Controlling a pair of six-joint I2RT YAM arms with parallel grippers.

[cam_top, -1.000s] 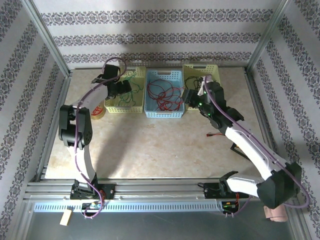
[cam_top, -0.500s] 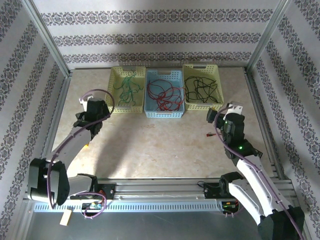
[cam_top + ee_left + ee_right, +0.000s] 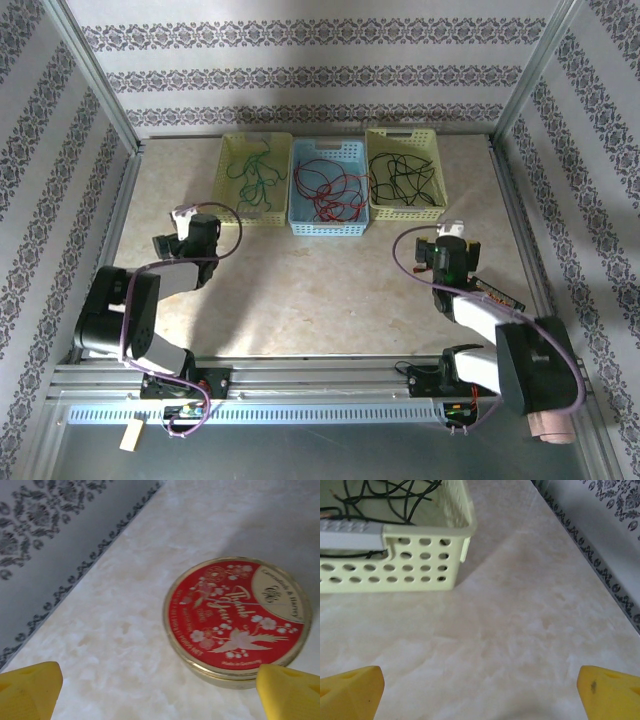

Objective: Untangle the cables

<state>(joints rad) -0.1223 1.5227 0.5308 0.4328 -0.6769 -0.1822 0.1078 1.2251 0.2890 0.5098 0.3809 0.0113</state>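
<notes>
We are over the table (image 3: 330, 290) now, both arms reaching forward from their bases at the near edge. The left pincer (image 3: 159, 692) is spread wide, with one yellow fingertip (image 3: 30, 690) in each bottom corner of its wrist view; it has hold of nothing, and only pale marbled tabletop lies between the tips. Close in front of it a round red tin (image 3: 235, 620) lies flat on the table.

The right pincer (image 3: 480, 692) is just as wide and just as empty, with bare tabletop between its yellow tips. Ahead of it and apart from it is the near corner of the right yellow basket (image 3: 395, 560), and the black cables (image 3: 385, 492) loop about inside.

From above we see the cables sorted by colour in three baskets set side by side along the far edge. The green cables (image 3: 253, 178) lie in the left yellow basket (image 3: 225, 215); the red cables (image 3: 330, 190) are piled loose in the blue basket (image 3: 328, 228) in the middle; the black ones are in the yellow basket on the right. Both pincers are apart from all three baskets.
</notes>
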